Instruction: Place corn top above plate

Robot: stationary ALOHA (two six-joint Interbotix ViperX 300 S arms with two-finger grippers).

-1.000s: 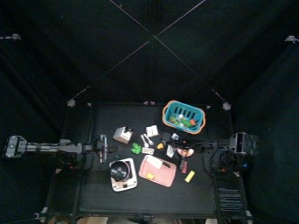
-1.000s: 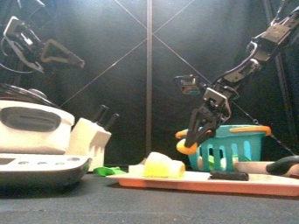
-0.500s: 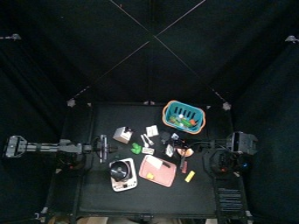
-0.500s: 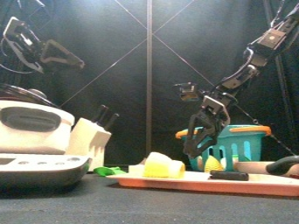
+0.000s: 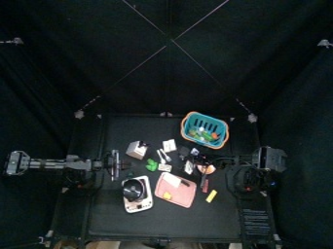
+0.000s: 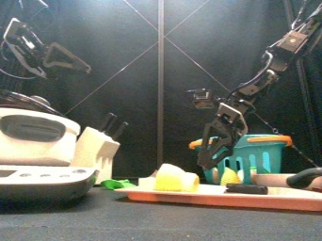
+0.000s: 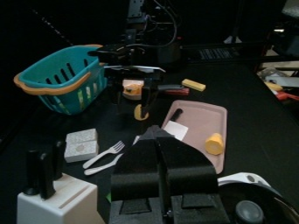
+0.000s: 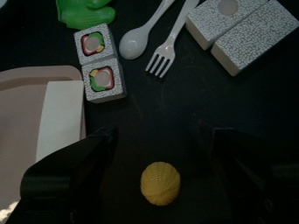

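Note:
The corn, a stubby yellow-orange piece, lies on the black table just off one edge of the pink plate. My right gripper hangs over it, open, one jaw on each side and neither touching. From the front, the corn stands behind the plate, under the right gripper. The left wrist view shows the corn between the teal basket and the plate. My left gripper rests shut at the table's left side.
A knife with a white blade lies on the plate, and two sushi pieces lie beside it. Past them lie a white spoon and fork, speckled blocks and a green piece. A knife block stands at the left.
The right jaws have opened fully and the gripper has shifted a little. The corn, earlier at the gripper's fingertips, now shows on the table below it. The left arm has not moved.

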